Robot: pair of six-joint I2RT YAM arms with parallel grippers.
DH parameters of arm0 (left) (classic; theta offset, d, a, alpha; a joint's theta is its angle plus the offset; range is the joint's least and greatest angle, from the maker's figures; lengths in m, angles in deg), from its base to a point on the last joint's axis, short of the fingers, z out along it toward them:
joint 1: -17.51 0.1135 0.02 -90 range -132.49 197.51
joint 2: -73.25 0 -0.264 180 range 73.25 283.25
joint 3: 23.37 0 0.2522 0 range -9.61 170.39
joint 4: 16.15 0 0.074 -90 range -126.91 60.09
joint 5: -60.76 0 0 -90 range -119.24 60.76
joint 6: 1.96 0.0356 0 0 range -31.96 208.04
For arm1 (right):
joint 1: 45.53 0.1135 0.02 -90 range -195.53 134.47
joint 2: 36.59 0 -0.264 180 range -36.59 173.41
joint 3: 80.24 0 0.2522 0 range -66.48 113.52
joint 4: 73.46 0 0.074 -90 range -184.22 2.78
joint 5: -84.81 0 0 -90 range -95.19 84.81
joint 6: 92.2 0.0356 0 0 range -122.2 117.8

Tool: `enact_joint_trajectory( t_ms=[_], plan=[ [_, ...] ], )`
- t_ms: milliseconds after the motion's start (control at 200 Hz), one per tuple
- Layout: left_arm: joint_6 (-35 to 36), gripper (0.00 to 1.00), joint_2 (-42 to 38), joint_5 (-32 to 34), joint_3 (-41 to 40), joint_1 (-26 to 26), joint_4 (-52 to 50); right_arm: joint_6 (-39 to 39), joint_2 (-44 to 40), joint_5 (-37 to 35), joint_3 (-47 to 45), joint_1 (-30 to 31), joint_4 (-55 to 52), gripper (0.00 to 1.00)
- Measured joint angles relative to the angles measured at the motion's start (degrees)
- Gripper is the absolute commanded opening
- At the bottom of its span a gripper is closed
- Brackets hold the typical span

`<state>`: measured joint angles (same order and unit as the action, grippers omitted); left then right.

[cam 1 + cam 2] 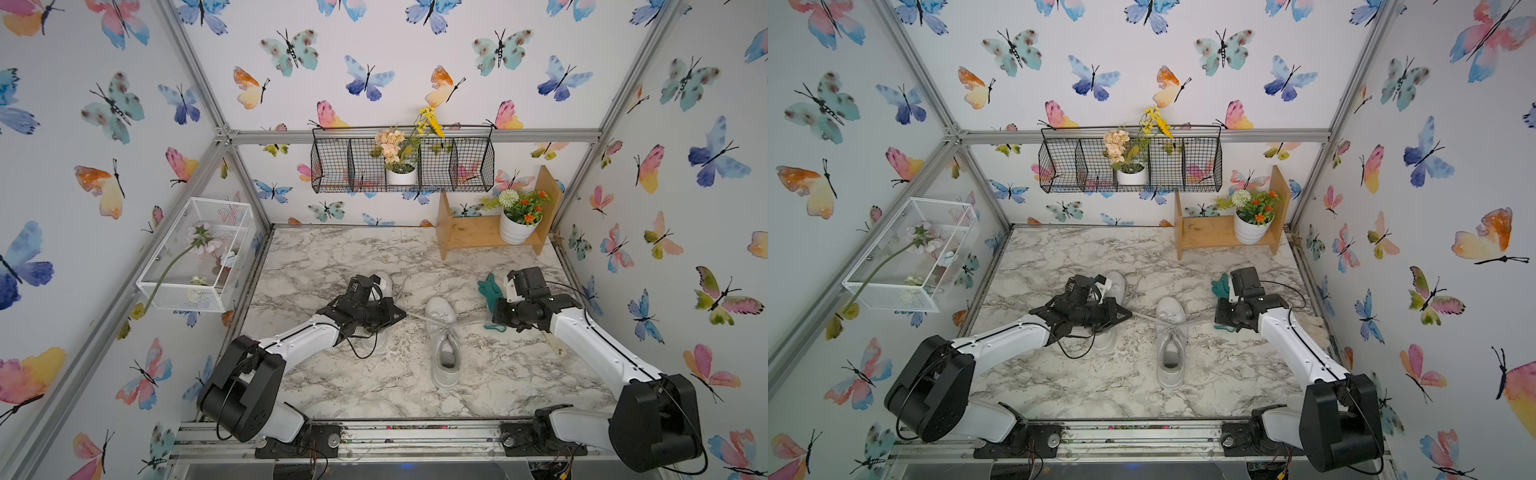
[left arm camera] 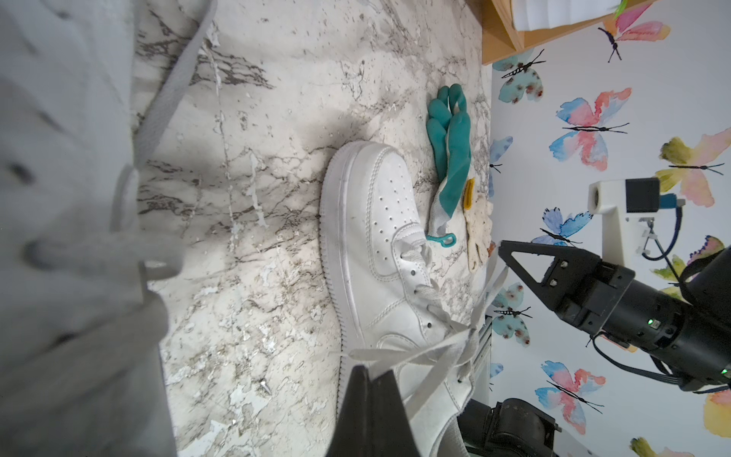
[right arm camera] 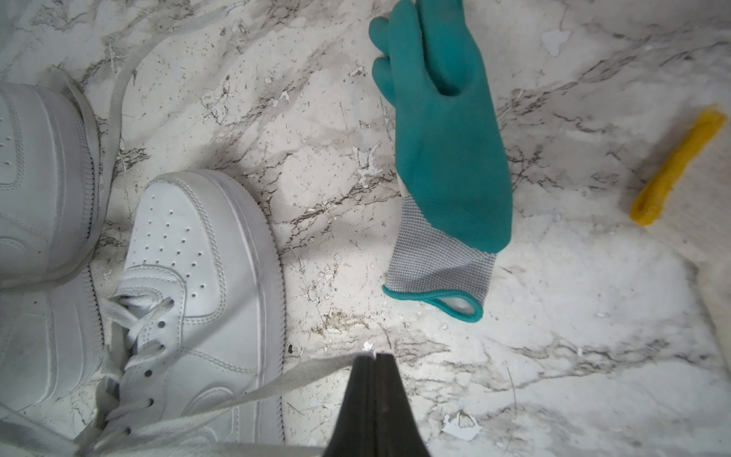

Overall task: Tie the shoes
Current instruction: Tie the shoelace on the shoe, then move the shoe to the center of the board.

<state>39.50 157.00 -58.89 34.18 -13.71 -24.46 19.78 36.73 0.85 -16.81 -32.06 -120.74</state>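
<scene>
Your left hand [image 2: 366, 372] and right hand [image 3: 374, 358], each clamped on lace [image 3: 296, 376], held one shoe [image 1: 444, 345] knot-taut on the desk [image 1: 374, 386]; the second shoe [image 3: 43, 178], under your left arm, apparently lay untied.

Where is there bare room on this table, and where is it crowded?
Free: far tabletop between the wooden shelf and the left wall; near strip between the heel of the middle shoe and the front rail. Crowded: the middle band, where left gripper and right gripper hold laces taut, other shoe and glove alongside.
</scene>
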Motion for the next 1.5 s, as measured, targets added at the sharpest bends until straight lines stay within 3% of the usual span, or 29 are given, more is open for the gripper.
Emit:
enact_joint_trajectory(
  t_ms=[35, 135, 200, 265, 340, 606, 911, 1151, 1256, 1402, 1497],
  plan=[
    [0.2, 0.26, 0.0, 0.0, 0.0, 0.0, 0.1, -0.3, -0.2, 1.1, 0.0, 0.0, 0.5, 0.14],
    [1.2, 0.46, 0.0, -0.1, 0.0, 0.4, 0.6, -1.2, -1.7, 4.6, -0.2, 0.0, 2.1, 0.47],
    [1.6, 0.52, -0.3, -0.1, 0.2, 0.5, 0.4, -1.7, -3.2, 5.4, -0.2, 0.0, 2.5, 0.65],
    [2.5, 0.57, -1.2, 0.0, 0.7, 0.8, -0.9, -2.3, -4.8, 5.1, 0.2, 0.0, 2.0, 0.75],
    [4.0, 0.6, -3.4, 1.0, 2.0, 1.2, -3.7, -2.8, -6.0, 4.0, 1.9, 0.0, 0.7, 0.78],
    [10.1, 0.65, -13.2, 6.3, 8.0, 5.2, -12.9, -4.5, -7.1, 6.3, 8.5, 1.4, -1.1, 0.73],
    [15.5, 0.67, -17.0, 10.8, 5.4, 15.2, -22.0, 1.3, -4.5, 4.4, 4.5, 24.1, -3.4, 0.69],
    [18.6, 0.68, -19.0, 11.8, 3.3, 19.1, -26.2, 7.1, -0.1, 1.3, -2.3, 31.0, -3.5, 0.61],
    [19.9, 0.68, -19.0, 11.8, 2.4, 19.1, -26.4, 8.5, 1.8, -1.4, -3.4, 31.3, -3.6, 0.46],
    [21.6, 0.68, -18.9, 10.7, 0.7, 19.1, -26.8, 9.7, 4.4, -6.1, -2.3, 31.5, -3.3, 0.14],
    [22.5, 0.68, -18.5, 10.3, -0.3, 19.1, -27.2, 9.1, 6.2, -9.6, -0.5, 30.9, -4.6, 0.03]
  ],
)
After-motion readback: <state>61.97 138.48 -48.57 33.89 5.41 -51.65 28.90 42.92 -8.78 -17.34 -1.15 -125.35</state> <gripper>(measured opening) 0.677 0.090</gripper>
